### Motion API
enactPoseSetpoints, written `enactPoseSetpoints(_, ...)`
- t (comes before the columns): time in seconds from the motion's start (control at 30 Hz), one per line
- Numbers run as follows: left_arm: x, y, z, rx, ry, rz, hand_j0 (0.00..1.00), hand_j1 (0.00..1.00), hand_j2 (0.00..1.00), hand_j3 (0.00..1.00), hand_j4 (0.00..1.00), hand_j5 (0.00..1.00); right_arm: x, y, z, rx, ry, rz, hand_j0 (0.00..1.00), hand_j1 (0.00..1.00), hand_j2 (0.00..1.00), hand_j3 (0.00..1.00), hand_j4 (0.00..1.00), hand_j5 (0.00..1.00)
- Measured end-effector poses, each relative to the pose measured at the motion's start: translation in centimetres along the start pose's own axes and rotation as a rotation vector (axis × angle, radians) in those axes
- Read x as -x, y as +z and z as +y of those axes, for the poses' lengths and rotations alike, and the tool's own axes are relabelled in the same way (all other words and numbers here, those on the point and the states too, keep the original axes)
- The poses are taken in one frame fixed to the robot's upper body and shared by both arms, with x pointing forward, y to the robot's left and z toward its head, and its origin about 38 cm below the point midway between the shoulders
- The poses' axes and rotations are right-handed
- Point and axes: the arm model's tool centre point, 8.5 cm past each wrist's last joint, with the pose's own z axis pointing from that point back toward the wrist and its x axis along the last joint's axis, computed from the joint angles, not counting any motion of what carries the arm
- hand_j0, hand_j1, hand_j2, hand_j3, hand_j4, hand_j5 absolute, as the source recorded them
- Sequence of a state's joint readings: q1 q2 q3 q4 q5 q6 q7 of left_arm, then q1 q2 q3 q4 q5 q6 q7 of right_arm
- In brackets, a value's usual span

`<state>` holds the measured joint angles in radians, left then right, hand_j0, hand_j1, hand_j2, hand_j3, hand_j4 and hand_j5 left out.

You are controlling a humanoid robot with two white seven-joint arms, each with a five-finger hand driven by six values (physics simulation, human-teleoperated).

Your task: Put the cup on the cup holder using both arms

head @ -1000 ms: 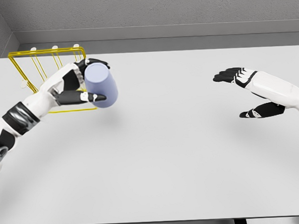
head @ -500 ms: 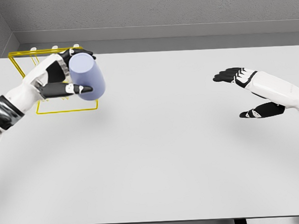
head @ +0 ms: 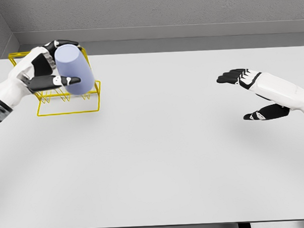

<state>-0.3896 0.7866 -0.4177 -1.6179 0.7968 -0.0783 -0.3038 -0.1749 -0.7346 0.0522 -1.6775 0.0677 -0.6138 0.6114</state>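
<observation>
1. Your left hand point(head: 48, 73) has its fingers wrapped round the plain lavender-blue cylindrical cup point(head: 74, 71), tilted, with no visible writing.
2. You hold the cup over the yellow wire cup holder point(head: 93, 102) at the far left of the white table point(head: 163, 144).
3. Your right hand point(head: 252, 95) hovers with fingers spread, holding nothing.

Lavender-blue cup point(head: 73, 70), yellow wire cup holder point(head: 93, 99), seemingly plain white table point(head: 163, 144).

no readable txt, labels or nos. anywhere.
</observation>
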Motion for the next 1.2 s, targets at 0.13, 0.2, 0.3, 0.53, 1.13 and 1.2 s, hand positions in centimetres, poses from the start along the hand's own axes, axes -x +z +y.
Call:
enactPoseSetpoints(0.13,0.0,0.1,0.3,-0.006,-0.001,0.002,0.69,0.69,0.69,0.69,0.69,0.69,0.0,0.0,0.0,0.000,0.000,-0.001,1.00,1.00,1.00,1.00,1.00,1.00)
enactPoseSetpoints(0.2,-0.1,0.1,0.5,-0.010,-0.004,0.003,0.69,0.69,0.69,0.69,0.69,0.69,-0.1,0.0,0.0,0.001,0.001,-0.002,1.00,1.00,1.00,1.00,1.00,1.00)
enactPoseSetpoints(0.3,0.0,0.1,0.9,-0.018,-0.005,0.008,0.69,0.69,0.69,0.69,0.69,0.69,-0.1,-0.1,0.0,0.001,0.001,-0.003,1.00,1.00,1.00,1.00,1.00,1.00)
enactPoseSetpoints(0.53,0.2,0.2,1.5,-0.036,-0.006,0.017,0.69,0.69,0.69,0.69,0.69,0.69,-0.2,-0.1,-0.1,0.001,0.003,-0.005,1.00,1.00,1.00,1.00,1.00,1.00)
enactPoseSetpoints(1.13,0.0,-0.3,1.6,-0.034,-0.015,0.013,1.00,1.00,1.00,1.00,1.00,1.00,-0.2,-0.1,-0.1,0.001,0.003,-0.006,1.00,1.00,1.00,1.00,1.00,1.00)
enactPoseSetpoints(1.2,0.0,-0.3,1.5,-0.032,-0.015,0.012,1.00,1.00,1.00,1.00,1.00,1.00,-0.2,-0.1,-0.1,0.001,0.003,-0.006,1.00,1.00,1.00,1.00,1.00,1.00)
